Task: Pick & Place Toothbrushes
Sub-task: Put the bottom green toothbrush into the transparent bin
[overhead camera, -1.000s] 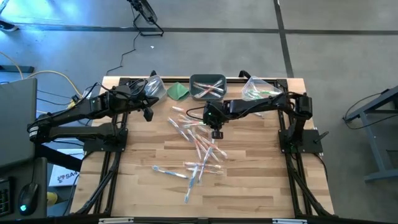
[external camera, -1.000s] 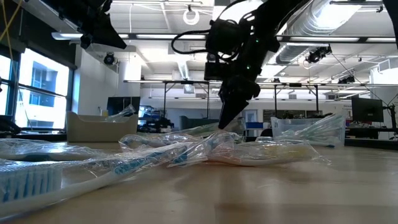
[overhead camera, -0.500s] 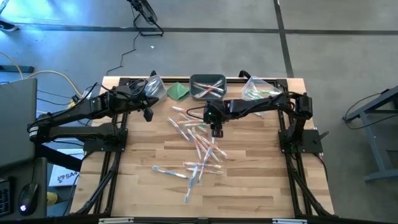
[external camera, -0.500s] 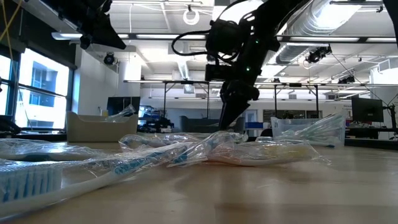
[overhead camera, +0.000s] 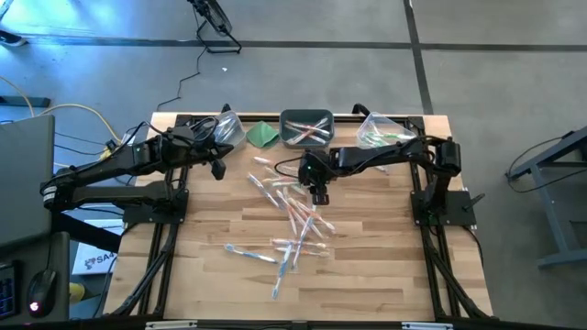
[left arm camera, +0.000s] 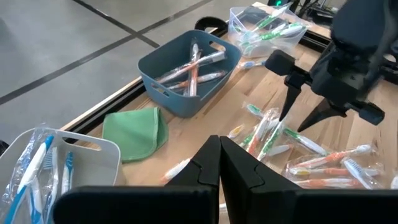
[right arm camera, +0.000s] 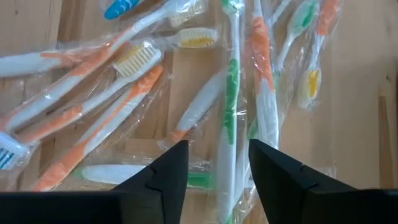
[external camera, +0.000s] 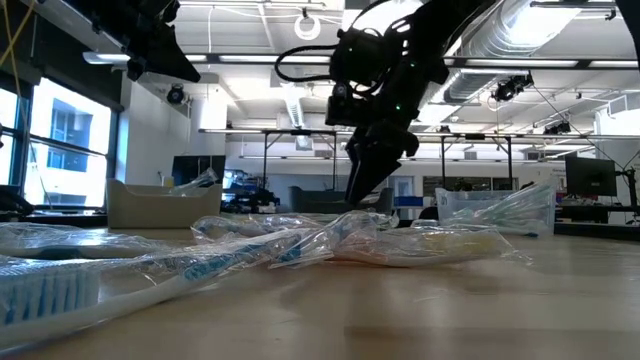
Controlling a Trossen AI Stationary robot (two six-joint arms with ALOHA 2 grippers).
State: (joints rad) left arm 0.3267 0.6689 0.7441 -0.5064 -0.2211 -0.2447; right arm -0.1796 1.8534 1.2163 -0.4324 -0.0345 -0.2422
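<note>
My right hand (overhead camera: 318, 195) hangs just above the heap of toothbrushes (overhead camera: 292, 206), its two fingers (right arm camera: 168, 168) spread apart and grasping nothing. Between and just beyond those fingers lies a wrapped green-and-white toothbrush (right arm camera: 229, 106), with orange-handled ones fanned out beside it on the wood. From table height my right hand (external camera: 362, 190) points down, its tips a little above the crinkled wrappers.

The heap runs across the middle of the tabletop (overhead camera: 385, 266), from near the far edge toward the near edge, with a few blue brushes lying apart closer to the near edge.

Along the far edge stands a grey-blue bin (overhead camera: 306, 128) with several orange brushes in it. Toward the far right corner a clear bin (overhead camera: 381, 131) holds green ones. Toward the far left corner another clear bin (left arm camera: 68, 162) holds blue ones, and a folded green cloth (overhead camera: 263, 134) lies between that bin and the grey-blue one.

My left hand (overhead camera: 218, 169) waits clenched, with nothing in it, above the left side of the tabletop, near the far left corner.
</note>
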